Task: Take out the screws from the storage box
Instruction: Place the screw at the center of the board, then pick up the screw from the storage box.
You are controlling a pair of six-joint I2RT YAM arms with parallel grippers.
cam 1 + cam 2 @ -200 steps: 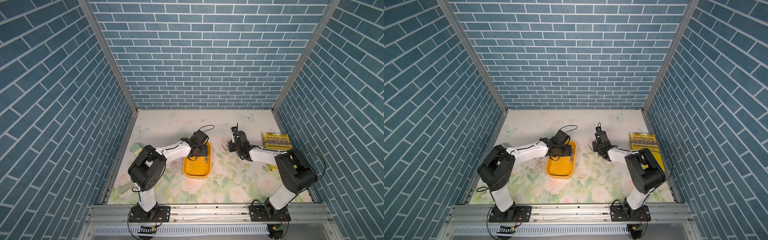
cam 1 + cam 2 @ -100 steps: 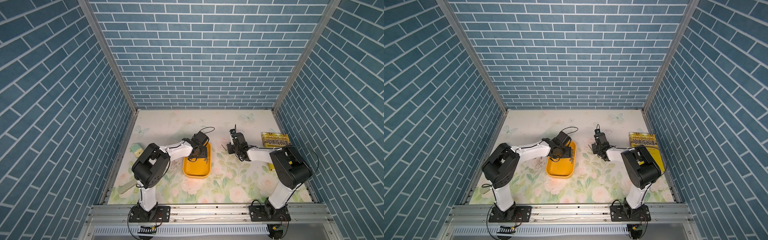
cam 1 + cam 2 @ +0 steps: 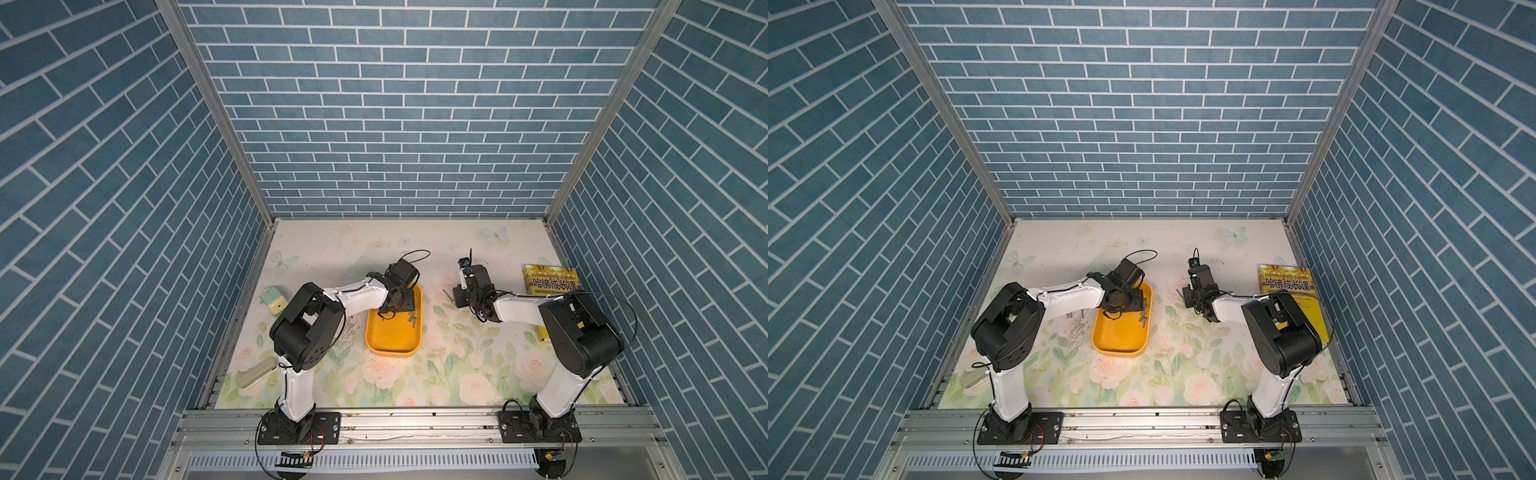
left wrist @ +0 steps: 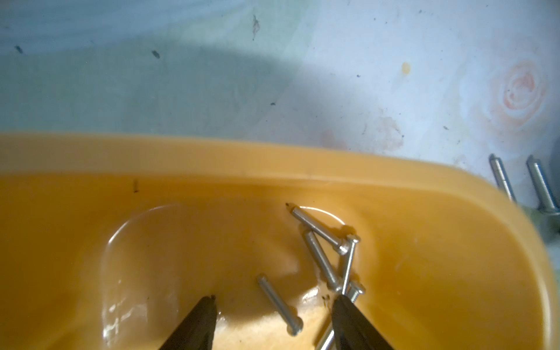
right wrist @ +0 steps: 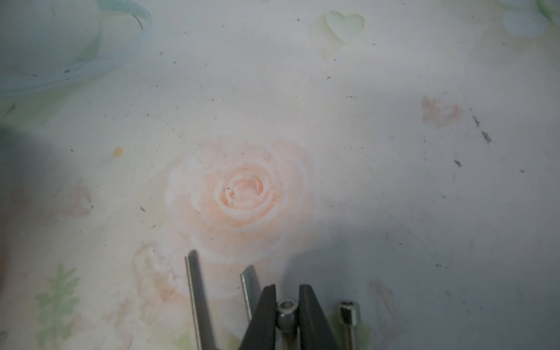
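Screws (image 4: pixel 321 260) were only part cleared: a small cluster lay criss-crossed at the far end of the storage box (image 3: pixel 392 345), close to the wall on the R arm's side; rest of the box floor looked bare. Box sat mid-bench (image 3: pixel 374 245), on the floral mat.

L hand (image 4: pixel 274 300) was down inside the box, jaws apart w/ a clear gap, gripping nothing. A lone screw (image 4: pixel 280 304) lay flat btwn the two tips, slanted across the gap; the tip nearer the cluster was almost touching the cluster's screws.

R hand (image 5: pixel 288 288) was low over the mat, well apart from the box, jaws closed on the socket head of a held screw (image 5: pixel 286 312). Three loose screws (image 5: pixel 195 297) lay on the mat just beside it, i.e. the drop spot.

Step in hand, as I read it: L at the pick, R at the put-down. Nxt move for L prob. called for closing square on the lone screw's shank w/o snagging the cluster, since a thin round rod could roll or slip out, then lifting clear of the low wall. R prob. needed only to part its jaws and back off w/o knocking the loose ones.
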